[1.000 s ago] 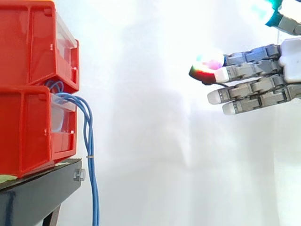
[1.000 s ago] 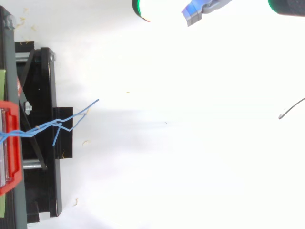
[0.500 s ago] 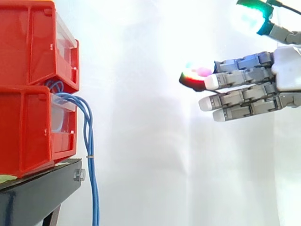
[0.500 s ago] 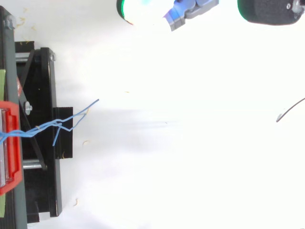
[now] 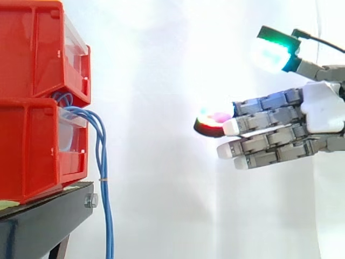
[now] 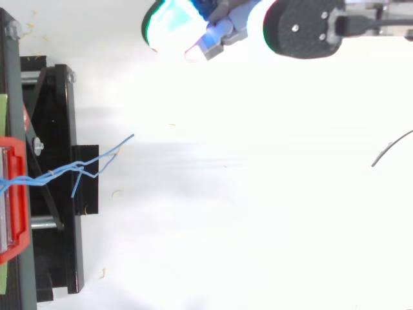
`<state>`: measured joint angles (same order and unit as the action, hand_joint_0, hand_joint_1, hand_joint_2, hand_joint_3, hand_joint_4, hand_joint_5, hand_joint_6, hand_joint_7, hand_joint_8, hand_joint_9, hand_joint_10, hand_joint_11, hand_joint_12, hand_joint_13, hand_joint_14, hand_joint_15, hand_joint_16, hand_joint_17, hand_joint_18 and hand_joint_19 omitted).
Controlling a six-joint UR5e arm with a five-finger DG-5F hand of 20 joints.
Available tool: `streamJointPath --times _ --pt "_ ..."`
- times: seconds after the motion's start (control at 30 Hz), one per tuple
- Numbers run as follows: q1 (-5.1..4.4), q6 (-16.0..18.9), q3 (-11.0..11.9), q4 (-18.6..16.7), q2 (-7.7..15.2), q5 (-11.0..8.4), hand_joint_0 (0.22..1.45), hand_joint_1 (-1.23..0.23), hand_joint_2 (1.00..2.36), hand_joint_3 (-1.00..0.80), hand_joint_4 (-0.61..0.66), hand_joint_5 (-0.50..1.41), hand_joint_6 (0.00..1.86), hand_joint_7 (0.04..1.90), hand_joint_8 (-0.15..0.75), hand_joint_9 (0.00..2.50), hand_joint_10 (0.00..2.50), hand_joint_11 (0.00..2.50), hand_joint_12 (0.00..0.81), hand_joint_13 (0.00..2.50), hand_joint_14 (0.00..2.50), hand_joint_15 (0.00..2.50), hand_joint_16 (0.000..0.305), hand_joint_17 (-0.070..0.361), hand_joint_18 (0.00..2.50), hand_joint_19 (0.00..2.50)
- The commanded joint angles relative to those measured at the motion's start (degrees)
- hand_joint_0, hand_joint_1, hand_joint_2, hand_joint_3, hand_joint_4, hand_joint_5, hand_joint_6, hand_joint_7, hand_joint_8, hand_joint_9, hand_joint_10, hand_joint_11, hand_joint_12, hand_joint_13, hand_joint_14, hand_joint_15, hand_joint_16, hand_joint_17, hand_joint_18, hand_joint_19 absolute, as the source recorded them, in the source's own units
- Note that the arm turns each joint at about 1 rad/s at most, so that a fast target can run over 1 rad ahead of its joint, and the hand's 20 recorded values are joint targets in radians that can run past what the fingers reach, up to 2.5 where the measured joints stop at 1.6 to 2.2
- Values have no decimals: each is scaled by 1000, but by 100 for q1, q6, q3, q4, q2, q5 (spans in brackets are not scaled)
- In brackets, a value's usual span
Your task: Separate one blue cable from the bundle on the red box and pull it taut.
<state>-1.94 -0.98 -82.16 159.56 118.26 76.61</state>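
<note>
Hand (image 5: 322, 108) has neared the blue cables (image 5: 101, 162), fingers (image 5: 264, 143) straight, apparently empty.

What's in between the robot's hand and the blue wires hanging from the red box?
Nothing. In the side view, the stretch between the hand and the blue cables is bare, with the white curtain behind.

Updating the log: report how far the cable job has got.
Done: nothing; the blue cables hang bundled from the red box, none singled out. In hand: the open hand hovers apart from them, holding nothing. Left: reach them, pinch one, pull it taut.
</note>
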Motion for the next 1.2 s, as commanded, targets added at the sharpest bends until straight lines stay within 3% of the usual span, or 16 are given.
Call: streamJointPath --times 0.0,0.43,0.57,0.83,0.97,1.17 --pt "-8 10 86 -162 180 -5 536 -494 1001 -489 193 -185 501 624 200 725 7 130 290 367 4 96 40 91 53 231" --pt "-17 -16 472 -408 769 -14 533 -498 1000 -492 199 -184 501 630 202 730 5 146 297 371 4 109 40 91 56 249" --pt "-35 -25 736 -399 1006 -14 532 -499 1000 -496 199 -184 501 630 202 732 5 144 300 373 5 120 41 93 63 266" --pt "-149 -209 877 -602 1209 -14 529 -501 1001 -495 201 -182 501 630 204 739 6 164 305 379 5 121 42 94 76 267" --pt "-202 -121 991 -813 1507 -14 529 -501 1001 -494 205 -181 501 632 207 746 6 166 306 385 5 123 42 95 78 274" --pt "-237 -33 1193 -856 1762 -14 529 -502 1000 -495 213 -179 501 637 208 754 7 184 307 392 5 135 42 95 84 281"
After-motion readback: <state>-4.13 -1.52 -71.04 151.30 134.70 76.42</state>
